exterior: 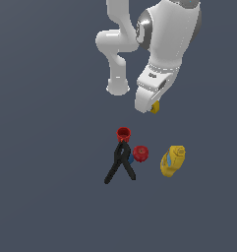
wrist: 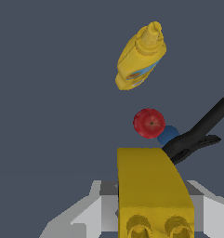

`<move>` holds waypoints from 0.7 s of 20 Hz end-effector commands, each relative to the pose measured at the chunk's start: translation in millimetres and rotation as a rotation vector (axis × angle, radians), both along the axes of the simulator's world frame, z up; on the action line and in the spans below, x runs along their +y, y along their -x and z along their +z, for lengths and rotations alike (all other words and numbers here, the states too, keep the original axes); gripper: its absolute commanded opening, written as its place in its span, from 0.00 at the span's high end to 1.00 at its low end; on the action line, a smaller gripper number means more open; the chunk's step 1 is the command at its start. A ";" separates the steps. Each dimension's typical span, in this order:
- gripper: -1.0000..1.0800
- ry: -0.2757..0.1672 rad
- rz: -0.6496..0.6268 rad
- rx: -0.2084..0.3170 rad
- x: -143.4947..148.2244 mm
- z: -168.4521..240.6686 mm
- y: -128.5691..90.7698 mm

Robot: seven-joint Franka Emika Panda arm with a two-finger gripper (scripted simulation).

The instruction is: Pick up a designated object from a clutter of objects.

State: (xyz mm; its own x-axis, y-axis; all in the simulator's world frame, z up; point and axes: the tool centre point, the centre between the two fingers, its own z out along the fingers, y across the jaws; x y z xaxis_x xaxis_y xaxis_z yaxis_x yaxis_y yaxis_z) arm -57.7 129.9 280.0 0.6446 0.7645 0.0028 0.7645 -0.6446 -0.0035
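Note:
My gripper (exterior: 153, 107) is shut on the tiny yellow block (exterior: 155, 107), which shows just under the white hand, apart from the clutter. In the wrist view the block (wrist: 153, 186) fills the space between the two grey fingers (wrist: 97, 209), its dark round marks facing the camera. The rest of the clutter lies on the floor beyond it: black clamp (exterior: 121, 162), red cup (exterior: 123, 133), red round piece (exterior: 140, 153), small blue piece (exterior: 131, 158) and yellow bottle with blue label (exterior: 172, 160).
In the wrist view the yellow bottle (wrist: 140, 56) lies farthest, then the red round piece (wrist: 149, 123), the blue piece (wrist: 168, 135) and the black clamp (wrist: 197, 135). The arm's white base (exterior: 118, 86) stands behind the hand on the dark grey floor.

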 end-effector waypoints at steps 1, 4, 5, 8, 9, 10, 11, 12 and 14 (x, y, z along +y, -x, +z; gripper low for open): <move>1.00 0.000 0.000 0.000 -9.5 25.2 -2.9; 1.00 0.001 -0.001 0.000 -20.8 54.8 -7.5; 1.00 0.001 -0.001 0.000 -24.4 64.3 -9.0; 1.00 0.002 -0.001 0.000 -34.1 89.8 -13.3; 1.00 0.002 -0.002 0.000 -36.9 97.4 -14.7; 1.00 0.002 -0.002 0.000 -39.6 104.4 -16.0; 1.00 0.003 -0.002 0.000 -42.0 110.9 -17.3; 1.00 0.003 -0.002 0.000 -44.3 117.0 -18.6; 1.00 0.003 -0.002 -0.001 -48.3 127.6 -20.8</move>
State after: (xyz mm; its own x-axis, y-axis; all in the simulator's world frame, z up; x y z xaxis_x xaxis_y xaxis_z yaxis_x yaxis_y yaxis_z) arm -38.4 84.8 398.8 0.6467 0.7627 0.0015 0.7627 -0.6467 -0.0007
